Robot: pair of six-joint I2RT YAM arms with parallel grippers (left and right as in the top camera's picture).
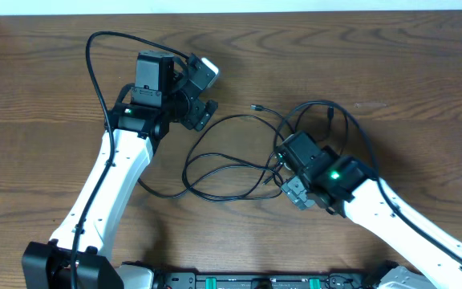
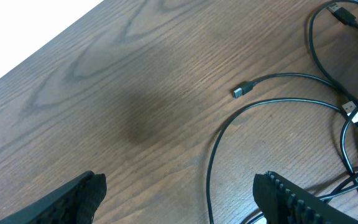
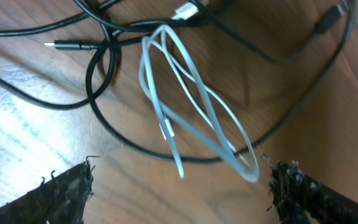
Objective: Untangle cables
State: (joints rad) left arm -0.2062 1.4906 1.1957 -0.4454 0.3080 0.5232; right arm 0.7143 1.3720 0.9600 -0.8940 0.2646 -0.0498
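Several thin black cables (image 1: 231, 172) lie looped and crossed on the wooden table between my two arms. One plug end (image 1: 257, 106) points left, and it also shows in the left wrist view as the plug (image 2: 244, 90). My left gripper (image 1: 209, 95) hovers left of the tangle, open, with one black cable (image 2: 213, 168) running between its fingers (image 2: 79, 196) on the table below. My right gripper (image 1: 285, 178) stands open over the tangle's right side. A white cable (image 3: 191, 93) is folded in loops across the black cables (image 3: 104, 68), and its far loop ends close to the right finger (image 3: 297, 186), ungripped.
The table's far edge (image 1: 215, 6) runs along the top, with white beyond it. A thick black arm cable (image 1: 95, 64) arcs over the left arm. A black rail (image 1: 255, 281) sits at the front edge. Bare wood (image 2: 104, 93) lies left of the tangle.
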